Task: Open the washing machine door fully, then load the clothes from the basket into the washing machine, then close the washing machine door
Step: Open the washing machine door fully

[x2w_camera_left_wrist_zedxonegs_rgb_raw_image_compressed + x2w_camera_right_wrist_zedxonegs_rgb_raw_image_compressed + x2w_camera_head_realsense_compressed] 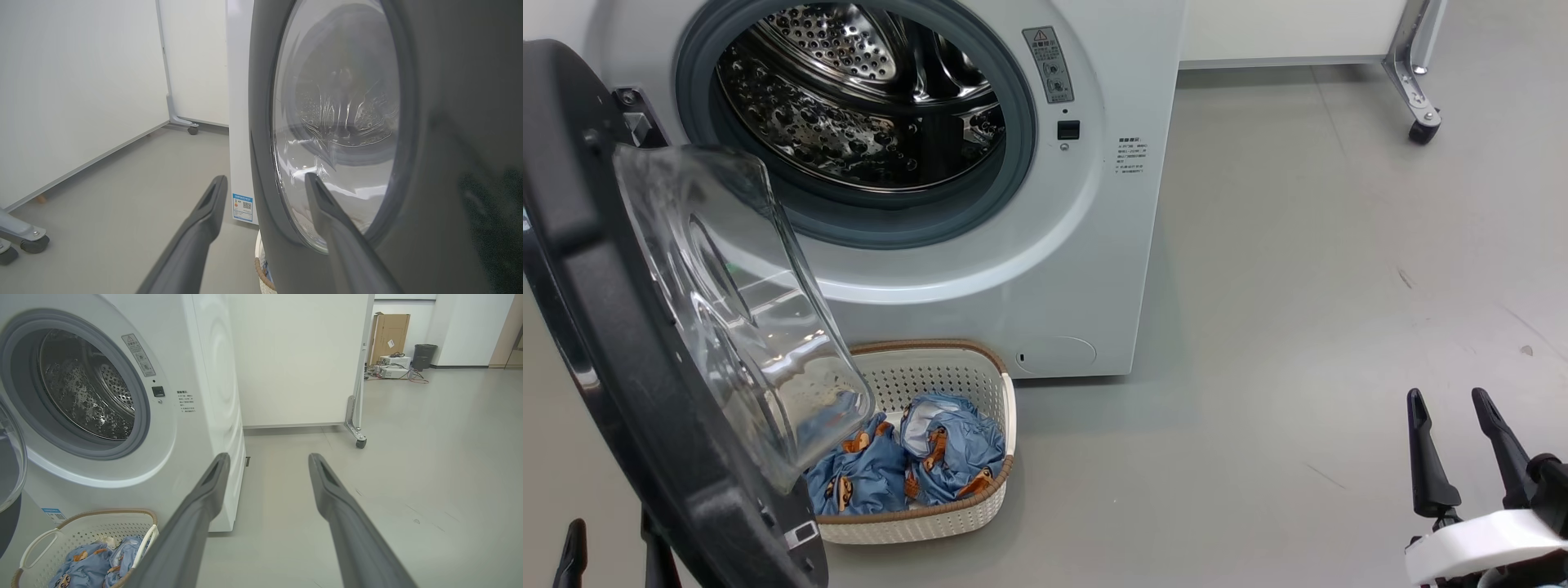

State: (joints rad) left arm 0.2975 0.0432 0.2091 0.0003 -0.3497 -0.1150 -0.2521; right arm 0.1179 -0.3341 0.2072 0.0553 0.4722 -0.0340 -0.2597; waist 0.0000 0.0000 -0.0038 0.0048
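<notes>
Clothes lie bunched in the basket on the floor against the washing machine, below the drum mouth. The washing machine door, swung out but by my reading not yet fully back, overhangs the basket's left part. Nearest that door is the left gripper, jaws spread and empty, close to its outer face with the rim edge showing between the fingers. The right gripper, likewise wide open and empty, hangs well apart to the basket's right.
</notes>
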